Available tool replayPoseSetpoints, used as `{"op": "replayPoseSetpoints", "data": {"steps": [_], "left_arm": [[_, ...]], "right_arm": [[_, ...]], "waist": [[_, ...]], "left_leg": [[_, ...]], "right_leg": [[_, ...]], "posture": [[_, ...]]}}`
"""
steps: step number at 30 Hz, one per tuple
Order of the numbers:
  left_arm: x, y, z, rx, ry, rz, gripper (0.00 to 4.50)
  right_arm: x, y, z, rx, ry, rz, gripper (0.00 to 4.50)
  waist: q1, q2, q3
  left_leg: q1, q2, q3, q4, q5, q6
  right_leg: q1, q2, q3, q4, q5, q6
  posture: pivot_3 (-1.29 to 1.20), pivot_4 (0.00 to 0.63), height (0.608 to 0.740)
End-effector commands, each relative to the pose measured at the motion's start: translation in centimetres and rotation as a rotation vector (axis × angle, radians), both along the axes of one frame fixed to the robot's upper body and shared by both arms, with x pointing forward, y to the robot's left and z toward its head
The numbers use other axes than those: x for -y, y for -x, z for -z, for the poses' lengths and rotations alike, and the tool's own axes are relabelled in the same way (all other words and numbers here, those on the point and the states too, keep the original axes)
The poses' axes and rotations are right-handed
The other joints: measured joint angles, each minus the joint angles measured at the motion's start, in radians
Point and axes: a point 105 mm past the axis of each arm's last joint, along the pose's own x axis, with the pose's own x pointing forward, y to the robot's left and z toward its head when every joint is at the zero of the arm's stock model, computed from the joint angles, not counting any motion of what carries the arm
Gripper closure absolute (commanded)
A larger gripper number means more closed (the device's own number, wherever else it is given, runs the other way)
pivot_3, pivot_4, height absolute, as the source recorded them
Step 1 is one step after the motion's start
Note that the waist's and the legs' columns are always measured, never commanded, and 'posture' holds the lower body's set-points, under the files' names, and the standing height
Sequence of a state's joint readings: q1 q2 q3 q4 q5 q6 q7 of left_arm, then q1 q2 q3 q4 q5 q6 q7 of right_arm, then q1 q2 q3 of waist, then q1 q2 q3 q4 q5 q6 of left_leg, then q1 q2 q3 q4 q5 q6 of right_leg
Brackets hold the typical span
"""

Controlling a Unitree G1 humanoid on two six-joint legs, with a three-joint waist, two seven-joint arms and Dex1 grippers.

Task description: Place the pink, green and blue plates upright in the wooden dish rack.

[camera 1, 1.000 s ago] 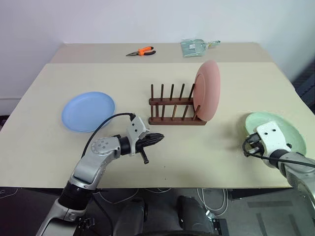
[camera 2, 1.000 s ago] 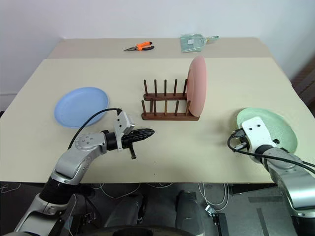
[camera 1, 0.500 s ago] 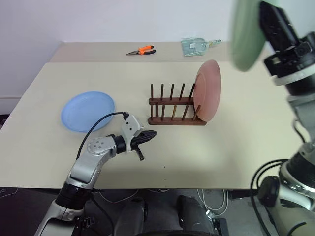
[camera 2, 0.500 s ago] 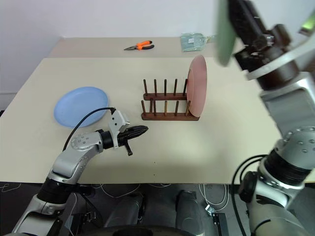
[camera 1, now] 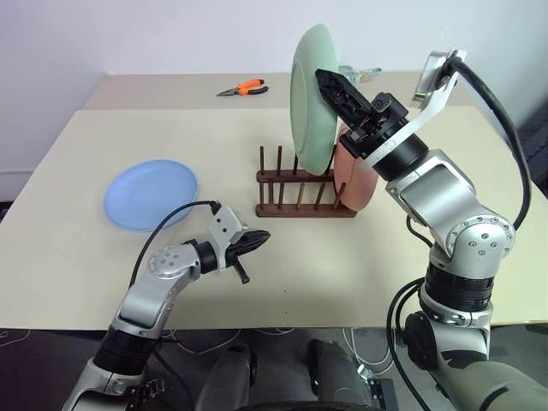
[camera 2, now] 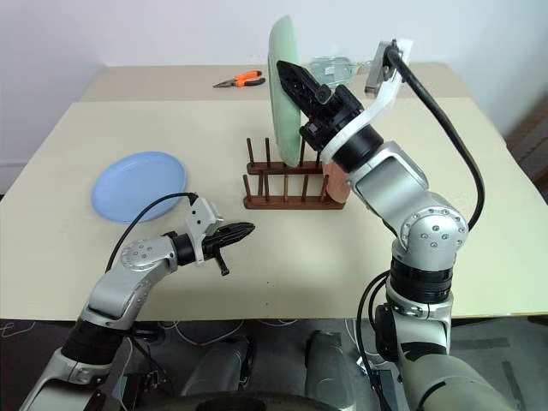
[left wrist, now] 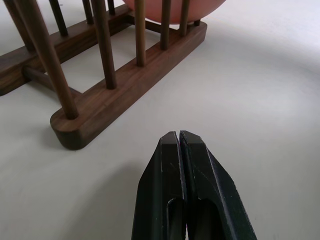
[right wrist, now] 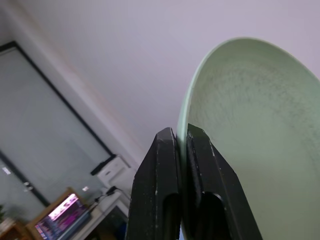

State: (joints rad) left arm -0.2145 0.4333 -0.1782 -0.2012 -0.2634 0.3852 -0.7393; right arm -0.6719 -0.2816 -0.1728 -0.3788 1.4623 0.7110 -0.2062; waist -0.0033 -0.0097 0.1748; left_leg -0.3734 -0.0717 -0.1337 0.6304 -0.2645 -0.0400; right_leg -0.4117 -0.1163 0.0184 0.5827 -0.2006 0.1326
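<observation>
My right gripper (camera 1: 329, 86) is shut on the rim of the green plate (camera 1: 309, 98) and holds it upright in the air, just above the wooden dish rack (camera 1: 295, 193). The right wrist view shows the same pinch (right wrist: 181, 136) on the green plate (right wrist: 250, 130). The pink plate (camera 1: 350, 178) stands upright in the rack's right end, partly hidden behind my right arm. On the table to the left the blue plate (camera 1: 151, 193) lies flat. My left gripper (camera 1: 257, 240) is shut and empty, low over the table in front of the rack (left wrist: 95, 107).
Orange-handled pliers (camera 1: 247, 88) and a small translucent green dustpan lie on the second table at the back. The cream table (camera 1: 368, 257) has bare surface in front of the rack and to its right.
My right arm lifted the green plate off the table at the right, swung it up and left, and turned it on edge above the rack. The left gripper stayed almost still.
</observation>
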Motion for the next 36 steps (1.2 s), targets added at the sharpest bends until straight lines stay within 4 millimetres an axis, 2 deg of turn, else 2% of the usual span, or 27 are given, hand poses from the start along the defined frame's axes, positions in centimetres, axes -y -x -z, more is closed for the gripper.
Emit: {"op": "replayPoseSetpoints", "data": {"steps": [1, 5, 8, 10, 12, 13, 14, 16, 18, 19, 20, 21, 23, 25, 27, 30, 33, 36], "left_arm": [[0.0, 0.0, -1.3, 0.056, 0.008, 0.0, 4.5], [0.0, 0.0, -1.4, 0.058, 0.009, 0.001, 4.5], [0.1, 0.0, -1.4, 0.059, 0.009, 0.002, 4.5], [0.0, -0.1, -1.4, 0.06, 0.008, 0.0, 4.5], [-0.2, -0.1, -1.6, 0.047, 0.025, -0.01, 4.5], [-0.5, -0.2, -1.7, 0.041, 0.036, -0.02, 3.94], [-1.0, -0.7, -2.1, 0.045, 0.056, -0.057, 3.62], [-2.9, -2.5, -3.5, 0.084, 0.107, -0.196, 2.71], [-5.4, -4.3, -4.6, 0.125, 0.14, -0.361, 1.58], [-6.9, -5.1, -5.1, 0.14, 0.154, -0.452, 1.07], [-9.0, -6.1, -5.8, 0.169, 0.174, -0.58, 0.53], [-12.4, -7.2, -6.7, 0.189, 0.202, -0.775, 0.11], [-18.7, -7.8, -8.1, 0.211, 0.253, -1.149, 0.11], [-22.5, -7.2, -8.4, 0.191, 0.287, -1.392, 0.11], [-25.0, -6.2, -7.8, 0.123, 0.333, -1.561, 0.11], [-25.8, -5.1, -6.6, -0.013, 0.416, -1.633, 0.11], [-25.2, -4.6, -5.2, -0.151, 0.499, -1.614, 0.11], [-23.8, -4.0, -2.5, -0.377, 0.666, -1.571, 0.11]], "right_arm": [[0.3, -0.8, 0.2, -0.027, -0.022, 0.032, 4.47], [0.7, -2.5, 1.3, -0.126, -0.071, 0.063, 4.47], [1.3, -3.5, 1.8, -0.165, -0.094, 0.094, 3.47], [1.6, -3.8, 1.4, -0.134, -0.055, 0.138, 2.47], [1.7, -3.4, 0.1, -0.013, 0.061, 0.197, 1.54], [1.8, -3.1, -0.8, 0.068, 0.132, 0.235, 1.45], [2.0, -2.8, -1.6, 0.145, 0.195, 0.265, 1.45], [2.4, -2.3, -3.0, 0.275, 0.299, 0.309, 1.45], [2.5, -1.7, -3.9, 0.372, 0.372, 0.318, 0.99], [2.5, -1.3, -4.3, 0.418, 0.406, 0.317, 0.65], [2.3, -0.9, -4.6, 0.476, 0.458, 0.313, 0.1], [1.4, -0.2, -4.5, 0.55, 0.555, 0.287, 0.0], [-0.8, 1.2, -2.7, 0.672, 0.767, 0.188, 0.0], [-2.2, 1.9, -0.4, 0.727, 0.89, 0.1, 0.0], [-3.1, 2.1, 1.4, 0.73, 0.924, 0.041, 0.0], [-4.6, 2.6, 3.2, 0.726, 0.915, -0.021, 0.0], [-5.7, 3.2, 4.1, 0.721, 0.889, -0.064, 0.0], [-6.4, 3.5, 4.8, 0.708, 0.873, -0.084, 0.0]], "waist": [[-0.008, 0.0, 0.0], [-0.011, 0.0, 0.0], [-0.011, 0.0, 0.0], [-0.011, 0.0, 0.0], [-0.011, 0.001, 0.0], [-0.01, 0.001, 0.001], [-0.01, 0.001, 0.001], [-0.01, 0.001, 0.001], [-0.01, 0.0, 0.0], [-0.011, 0.0, 0.0], [-0.013, 0.0, 0.0], [-0.012, 0.0, 0.0], [-0.014, -0.001, 0.001], [-0.019, -0.003, 0.0], [-0.017, -0.004, -0.001], [-0.008, -0.006, -0.001], [0.002, -0.013, 0.001], [0.008, -0.015, 0.0]], "left_leg": [[0.0, 0.0, 0.0, 0.0, 0.0, 0.0], [0.0, 0.0, 0.0, 0.0, 0.0, 0.0], [0.0, 0.0, 0.0, -0.001, 0.0, 0.0], [0.0, 0.0, 0.0, 0.0, 0.0, 0.0], [0.0, 0.0, 0.0, 0.0, 0.0, 0.0], [0.0, 0.0, 0.0, 0.0, 0.0, 0.0], [-0.001, 0.0, 0.001, 0.0, 0.0, 0.0], [-0.001, 0.0, 0.0, 0.0, 0.0, 0.0], [-0.001, 0.0, 0.0, 0.0, 0.0, 0.0], [0.0, 0.0, 0.0, 0.0, 0.0, 0.0], [0.0, 0.001, 0.0, 0.0, 0.0, 0.0], [0.0, 0.001, 0.0, 0.0, 0.0, 0.0], [0.0, 0.0, 0.0, 0.0, 0.0, 0.0], [0.0, 0.001, 0.0, -0.001, 0.0, 0.0], [0.0, 0.001, 0.0, -0.001, 0.0, 0.0], [0.0, -0.001, 0.0, 0.001, 0.0, -0.001], [-0.001, -0.002, -0.002, 0.001, 0.001, -0.002], [-0.001, -0.002, -0.003, 0.001, 0.001, -0.002]], "right_leg": [[0.0, 0.0, 0.0, 0.0, 0.0, 0.0], [0.0, 0.0, 0.0, 0.0, 0.0, 0.001], [-0.001, 0.0, 0.0, 0.0, 0.001, 0.001], [-0.001, 0.0, 0.0, 0.0, 0.001, 0.001], [-0.001, 0.0, 0.0, 0.0, 0.001, 0.002], [-0.001, 0.0, 0.0, 0.0, 0.001, 0.002], [-0.001, 0.0, 0.0, 0.0, 0.001, 0.002], [-0.001, 0.0, 0.0, 0.0, 0.001, 0.002], [-0.001, 0.0, -0.001, 0.0, 0.001, 0.003], [-0.001, 0.001, -0.001, 0.0, 0.001, 0.003], [0.0, 0.001, -0.001, 0.0, -0.001, 0.007], [0.0, 0.001, -0.001, 0.0, -0.001, 0.007], [-0.001, 0.001, -0.001, 0.0, -0.001, 0.007], [-0.002, 0.001, -0.001, 0.0, -0.001, 0.008], [-0.001, 0.001, -0.001, 0.0, -0.001, 0.009], [0.0, -0.001, 0.0, 0.0, -0.001, 0.008], [0.0, -0.001, -0.001, -0.001, 0.001, 0.007], [0.0, -0.001, -0.001, 0.0, 0.001, 0.006]], "posture": [[0.0, 0.15, 0.74], [0.0, 0.15, 0.74], [0.0, 0.15, 0.74], [0.0, 0.15, 0.74], [0.0, 0.15, 0.74], [0.0, 0.15, 0.74], [0.0, 0.15, 0.74], [0.0, 0.15, 0.74], [0.0, 0.15, 0.74], [0.0, 0.15, 0.74], [0.0, 0.15, 0.74], [0.0, 0.15, 0.74], [0.0, 0.15, 0.74], [0.0, 0.15, 0.74], [0.0, 0.15, 0.74], [0.0, 0.15, 0.74], [0.0, 0.15, 0.74], [0.0, 0.15, 0.74]]}}
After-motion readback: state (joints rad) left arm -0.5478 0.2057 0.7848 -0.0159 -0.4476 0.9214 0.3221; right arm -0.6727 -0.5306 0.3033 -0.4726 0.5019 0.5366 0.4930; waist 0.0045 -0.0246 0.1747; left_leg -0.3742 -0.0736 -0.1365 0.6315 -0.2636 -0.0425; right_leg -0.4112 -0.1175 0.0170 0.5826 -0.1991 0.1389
